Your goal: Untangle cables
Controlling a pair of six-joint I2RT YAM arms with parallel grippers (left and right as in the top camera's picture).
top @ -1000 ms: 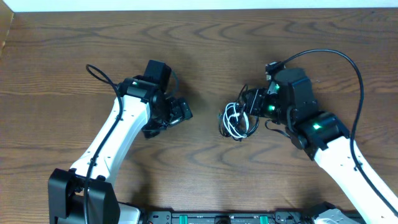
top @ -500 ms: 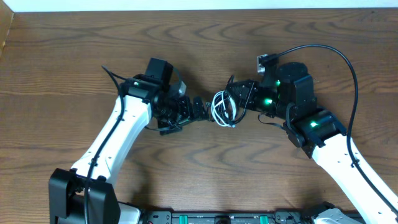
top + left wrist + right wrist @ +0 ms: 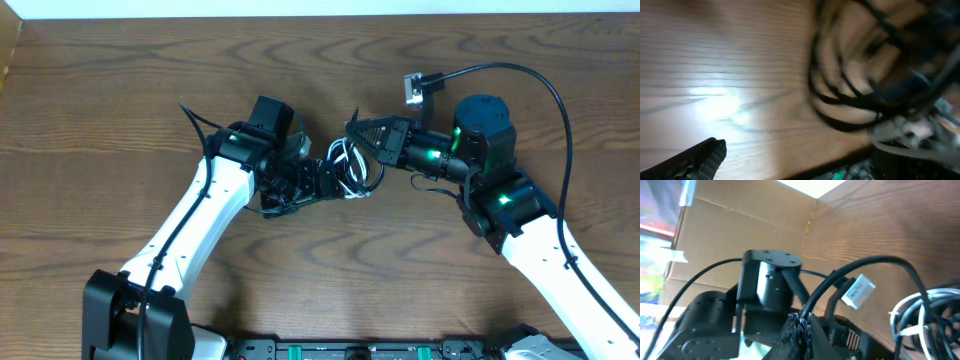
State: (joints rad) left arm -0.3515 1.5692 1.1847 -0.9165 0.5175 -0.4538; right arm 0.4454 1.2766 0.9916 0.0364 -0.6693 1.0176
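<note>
So the cables [image 3: 350,168] are one small knotted clump near the middle of the table [image 3: 120,80], sitting right between the two grippers. It's mostly thin glossy black cord in tight round loops, with a white cable [image 3: 343,156] threaded through it.

The right gripper [image 3: 354,127] is at the clump's far-right edge. Its dark fingers are pinched together into a pointy wedge, and they're clamped on one of the black strands. In the right wrist view you can see that strand [image 3: 875,262] arcing smoothly up out of the closed tip [image 3: 802,322]. The rest of the loops, black and white, hang off to the right of it [image 3: 920,315].

The left gripper [image 3: 328,180] is at the clump's left side with its jaws spread wide, holding nothing. I can't tell if it's actually touching the loops or just right next to them. Its wrist view is really blurry. There's one rough, matte black finger [image 3: 695,157] in the bottom corner, and the smeared black loops [image 3: 840,95] lie over the wood.

The table is dark brown wood with strong wavy grain and a bit of sheen. A thicker black arm cable [image 3: 560,110] curves out wide to the right of the clump. The right wrist view also shows a plain cardboard box [image 3: 740,225] past the table edge.
</note>
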